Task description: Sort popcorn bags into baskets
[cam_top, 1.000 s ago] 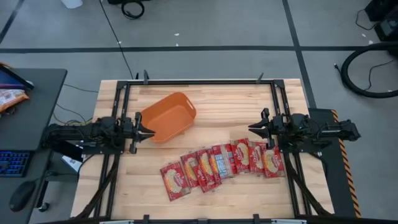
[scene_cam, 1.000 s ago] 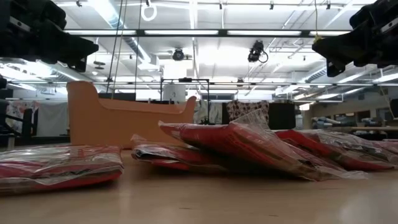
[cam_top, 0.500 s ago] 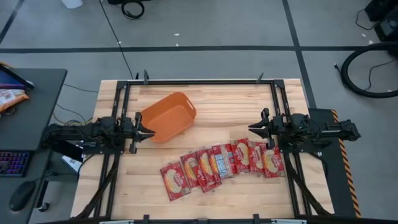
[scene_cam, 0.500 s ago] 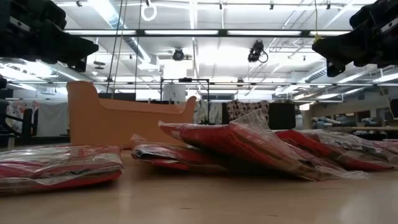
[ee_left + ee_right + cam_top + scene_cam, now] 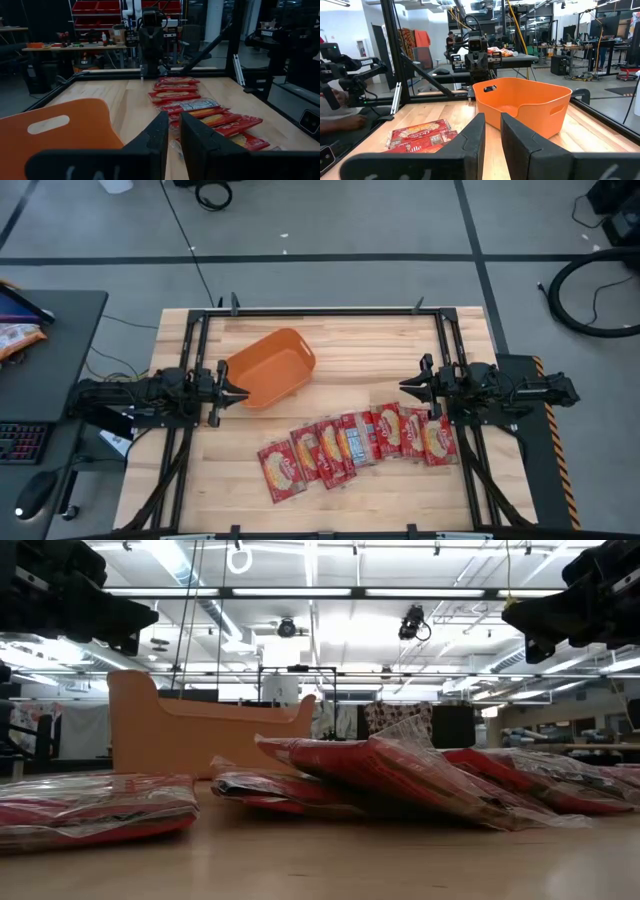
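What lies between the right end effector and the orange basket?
Only bare wooden table, seen in the high view, separates the right end effector from the orange basket.

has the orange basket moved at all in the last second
No. In the high view the orange basket sits in the same spot, beside the left gripper.

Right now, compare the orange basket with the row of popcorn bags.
The orange basket is one deep, open, empty tub; the popcorn bags are eight flat red packets overlapping in a row. The basket sits beside the left gripper; the bags run toward the right gripper. Both rest on the table, untouched.
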Controlling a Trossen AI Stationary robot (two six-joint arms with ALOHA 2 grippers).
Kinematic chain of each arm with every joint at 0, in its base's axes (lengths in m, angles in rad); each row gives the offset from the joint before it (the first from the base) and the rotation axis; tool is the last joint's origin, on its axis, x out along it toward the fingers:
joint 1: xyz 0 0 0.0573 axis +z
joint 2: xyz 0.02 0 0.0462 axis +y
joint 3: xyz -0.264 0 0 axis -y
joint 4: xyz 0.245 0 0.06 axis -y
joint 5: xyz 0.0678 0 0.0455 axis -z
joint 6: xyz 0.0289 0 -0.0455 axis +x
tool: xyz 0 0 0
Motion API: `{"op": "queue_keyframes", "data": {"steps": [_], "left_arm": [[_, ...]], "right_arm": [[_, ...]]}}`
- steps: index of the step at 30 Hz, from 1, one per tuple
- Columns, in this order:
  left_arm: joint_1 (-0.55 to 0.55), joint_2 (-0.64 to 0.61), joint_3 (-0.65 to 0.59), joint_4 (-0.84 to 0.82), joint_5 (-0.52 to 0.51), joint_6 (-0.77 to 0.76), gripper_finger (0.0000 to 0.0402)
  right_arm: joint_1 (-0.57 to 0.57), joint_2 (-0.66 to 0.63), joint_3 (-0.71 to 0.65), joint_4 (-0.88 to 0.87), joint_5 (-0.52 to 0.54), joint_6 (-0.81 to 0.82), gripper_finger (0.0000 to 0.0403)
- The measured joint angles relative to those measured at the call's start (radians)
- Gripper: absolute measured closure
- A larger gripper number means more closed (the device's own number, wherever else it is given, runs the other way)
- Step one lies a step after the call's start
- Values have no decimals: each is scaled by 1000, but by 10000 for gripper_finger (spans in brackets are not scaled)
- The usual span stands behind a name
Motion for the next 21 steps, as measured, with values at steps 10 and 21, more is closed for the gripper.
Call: {"op": "queue_keyframes", "data": {"steps": [10, 21], "left_arm": [[0, 0, 0, 0, 0, 0, 349], [0, 0, 0, 26, 2, -249, 349]], "right_arm": [[0, 0, 0, 0, 0, 0, 337], [0, 0, 0, 0, 0, 0, 337]]}}
